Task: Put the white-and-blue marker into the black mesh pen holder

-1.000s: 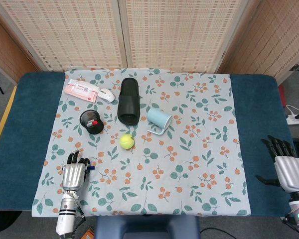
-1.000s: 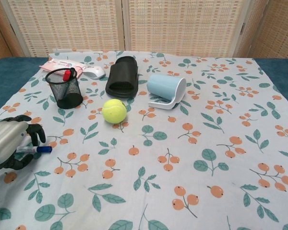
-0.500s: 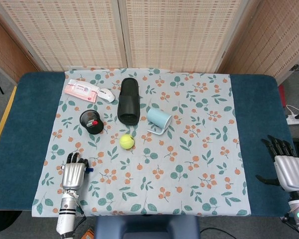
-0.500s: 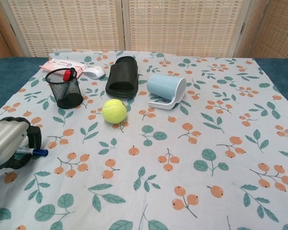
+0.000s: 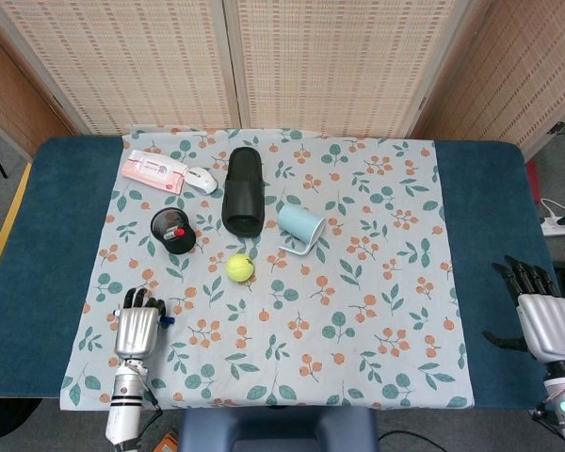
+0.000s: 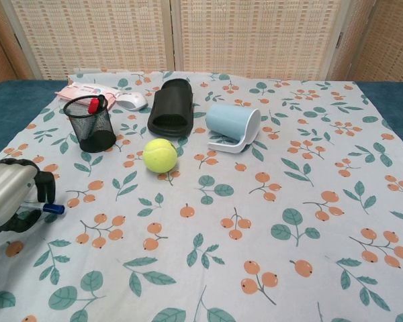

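Left hand [image 6: 10, 198] wrapped around white-and-blue marker [image 6: 52, 208], blue cap poking out. Light, stiff, slippery; best gripped mid-barrel before reaching black mesh pen holder [image 6: 89, 123]. Right hand [image 5: 543, 318] spread, empty.

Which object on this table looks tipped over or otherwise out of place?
The light blue mug lies on its side near the cloth's middle, its opening facing right in the chest view. A black slipper sits beside it, odd among desk items.

Black wire-mesh pen holder [image 6: 91, 123]; printed cloth [image 6: 269, 174]
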`<move>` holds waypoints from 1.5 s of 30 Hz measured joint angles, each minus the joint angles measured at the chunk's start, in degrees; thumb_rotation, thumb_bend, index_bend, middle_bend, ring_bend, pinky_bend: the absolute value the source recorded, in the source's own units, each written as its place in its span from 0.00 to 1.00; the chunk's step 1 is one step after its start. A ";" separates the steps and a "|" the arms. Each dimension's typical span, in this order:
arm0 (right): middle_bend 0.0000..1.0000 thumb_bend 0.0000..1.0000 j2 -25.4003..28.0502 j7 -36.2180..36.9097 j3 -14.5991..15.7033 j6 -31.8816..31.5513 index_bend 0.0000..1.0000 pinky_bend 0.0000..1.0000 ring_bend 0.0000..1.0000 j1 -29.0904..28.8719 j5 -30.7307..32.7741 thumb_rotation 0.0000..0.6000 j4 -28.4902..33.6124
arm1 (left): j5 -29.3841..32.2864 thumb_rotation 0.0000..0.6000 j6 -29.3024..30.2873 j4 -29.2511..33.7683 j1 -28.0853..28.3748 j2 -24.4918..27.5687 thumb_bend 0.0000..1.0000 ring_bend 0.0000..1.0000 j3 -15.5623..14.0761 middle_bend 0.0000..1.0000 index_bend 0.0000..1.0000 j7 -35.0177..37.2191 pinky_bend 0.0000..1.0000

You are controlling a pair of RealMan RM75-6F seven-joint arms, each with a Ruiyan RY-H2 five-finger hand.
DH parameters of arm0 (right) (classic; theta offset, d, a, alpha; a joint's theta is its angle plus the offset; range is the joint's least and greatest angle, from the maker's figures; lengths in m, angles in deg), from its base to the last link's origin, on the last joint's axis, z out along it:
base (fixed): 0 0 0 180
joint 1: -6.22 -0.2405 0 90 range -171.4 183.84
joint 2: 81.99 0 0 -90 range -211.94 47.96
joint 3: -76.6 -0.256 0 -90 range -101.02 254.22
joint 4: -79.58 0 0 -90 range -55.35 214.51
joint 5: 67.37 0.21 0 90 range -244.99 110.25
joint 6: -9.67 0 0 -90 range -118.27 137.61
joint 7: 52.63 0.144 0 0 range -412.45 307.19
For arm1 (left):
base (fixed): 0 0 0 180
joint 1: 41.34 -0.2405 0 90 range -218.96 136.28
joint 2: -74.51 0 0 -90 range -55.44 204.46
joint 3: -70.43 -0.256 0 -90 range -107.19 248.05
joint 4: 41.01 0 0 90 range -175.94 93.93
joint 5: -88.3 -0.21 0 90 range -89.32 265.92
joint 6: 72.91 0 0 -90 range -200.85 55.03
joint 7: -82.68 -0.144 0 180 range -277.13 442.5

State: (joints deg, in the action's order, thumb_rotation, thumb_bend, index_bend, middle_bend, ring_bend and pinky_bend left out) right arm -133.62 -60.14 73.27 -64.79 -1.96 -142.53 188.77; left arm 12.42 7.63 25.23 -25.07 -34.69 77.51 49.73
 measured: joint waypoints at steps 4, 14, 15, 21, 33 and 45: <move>0.00 0.00 0.06 0.57 0.04 -0.04 0.12 0.00 0.00 0.03 -0.38 1.00 -0.11 | -1.74 1.00 1.61 2.66 0.13 1.46 0.35 0.19 0.11 0.56 0.56 0.58 0.18; 0.00 0.00 0.72 3.38 0.13 -0.99 0.12 0.00 0.00 0.55 -2.23 1.00 -0.53 | -4.59 1.00 1.54 19.91 1.13 13.85 0.35 0.21 3.05 0.57 0.58 15.04 0.20; 0.00 0.00 0.78 3.67 0.16 -1.07 0.12 0.00 0.00 0.60 -2.46 1.00 -0.61 | -4.59 1.00 1.02 21.81 1.33 16.10 0.35 0.21 3.69 0.57 0.58 17.30 0.20; 0.00 0.00 1.06 5.19 0.28 -1.52 0.12 0.00 0.00 0.87 -3.64 1.00 -1.08 | -1.60 1.00 -7.46 32.72 3.55 33.53 0.35 0.22 9.58 0.58 0.60 34.35 0.22; 0.00 0.00 1.19 5.54 0.29 -2.43 0.12 0.00 0.00 1.21 -4.51 1.00 -1.19 | 5.04 1.00 -39.33 29.35 15.05 51.53 0.35 0.23 21.84 0.61 0.62 77.10 0.22; 0.00 0.00 0.29 1.75 -0.24 -4.05 0.12 0.00 0.00 1.76 -2.99 1.00 -0.14 | -3.44 1.00 -52.43 0.26 29.23 39.52 0.36 0.23 20.10 0.62 0.63 102.06 0.22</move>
State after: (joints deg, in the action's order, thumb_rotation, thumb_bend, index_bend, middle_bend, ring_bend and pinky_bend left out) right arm -133.33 -58.40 73.03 -68.83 -0.20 -145.51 188.63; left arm 8.98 -44.81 25.49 4.15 4.83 97.61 151.78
